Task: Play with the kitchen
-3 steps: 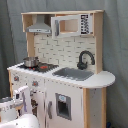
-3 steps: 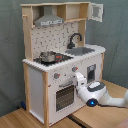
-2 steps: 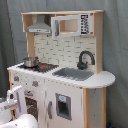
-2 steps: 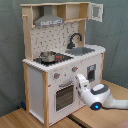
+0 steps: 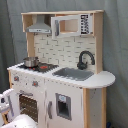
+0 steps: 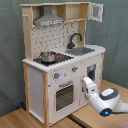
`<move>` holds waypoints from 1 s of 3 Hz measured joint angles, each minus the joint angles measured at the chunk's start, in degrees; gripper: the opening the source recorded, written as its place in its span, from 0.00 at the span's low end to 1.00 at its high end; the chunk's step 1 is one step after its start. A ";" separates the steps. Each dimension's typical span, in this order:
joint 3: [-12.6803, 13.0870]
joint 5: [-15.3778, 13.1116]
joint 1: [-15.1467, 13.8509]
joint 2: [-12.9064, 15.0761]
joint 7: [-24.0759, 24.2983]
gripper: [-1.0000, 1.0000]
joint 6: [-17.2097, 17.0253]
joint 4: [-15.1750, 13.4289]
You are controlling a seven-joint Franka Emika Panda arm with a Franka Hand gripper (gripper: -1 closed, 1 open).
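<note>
Two cameras cover your scene. In the first exterior view, you see the kitchen [image 5: 60, 70] filling most of the frame, standing against a grey curtain [image 5: 10, 35]. Its range hood [image 5: 39, 26] hangs at the upper left, a small cabinet with a window [image 5: 70, 24] beside it. On the worktop a metal pot [image 5: 30, 62] sits on the hob [image 5: 42, 66]; the grey sink [image 5: 74, 74] lies toward the first exterior view's right, with the black faucet [image 5: 85, 59] behind it. Your arm [image 5: 15, 112] shows only as white parts at the lower left corner, near the oven door [image 5: 29, 106].

In the second exterior view, the kitchen stands on a wooden table top [image 6: 20, 120]. Your gripper [image 6: 84, 83] points at the front panel just right of the oven door; you cannot tell whether its fingers are apart or together.
</note>
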 joint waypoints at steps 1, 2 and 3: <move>-0.69 -0.02 4.48 -0.03 -2.91 1.00 -1.47 -2.19; -2.49 -1.11 7.17 -0.23 -7.62 1.00 -1.72 -3.34; -4.76 -3.06 7.85 -0.27 -13.15 1.00 -1.24 -3.39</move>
